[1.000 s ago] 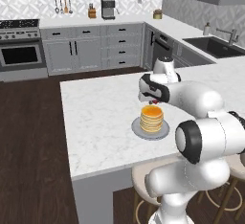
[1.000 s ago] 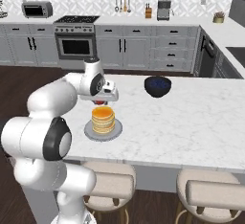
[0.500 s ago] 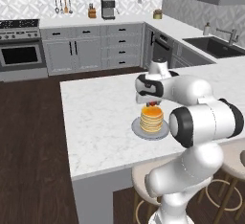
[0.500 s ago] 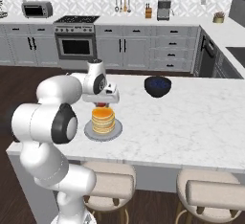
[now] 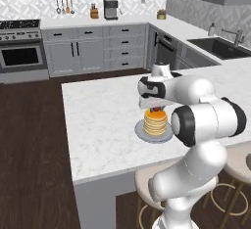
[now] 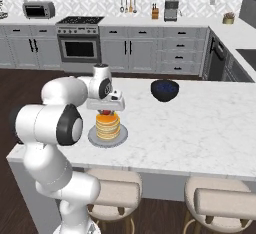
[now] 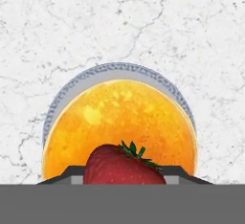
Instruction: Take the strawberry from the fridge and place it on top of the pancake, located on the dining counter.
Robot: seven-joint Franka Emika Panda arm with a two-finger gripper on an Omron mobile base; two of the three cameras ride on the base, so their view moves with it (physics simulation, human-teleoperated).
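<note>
Red strawberry [image 7: 123,164], small, soft, easily bruised: I'm pinching it lightly w/ my gripper [image 5: 155,108] at frame bottom-centre, hovering over the pancake [image 7: 119,122] on its plate [image 7: 115,70], centre frame.

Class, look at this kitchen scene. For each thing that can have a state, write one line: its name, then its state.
strawberry: held between the fingers, directly over the pancake stack
gripper: shut on the strawberry, pointing down
pancake: stacked on the plate, top bare
plate: resting flat on the dining counter
blue bowl: upright on the counter, apart from the plate
oven: door shut
stools: tucked under the counter edge
</note>
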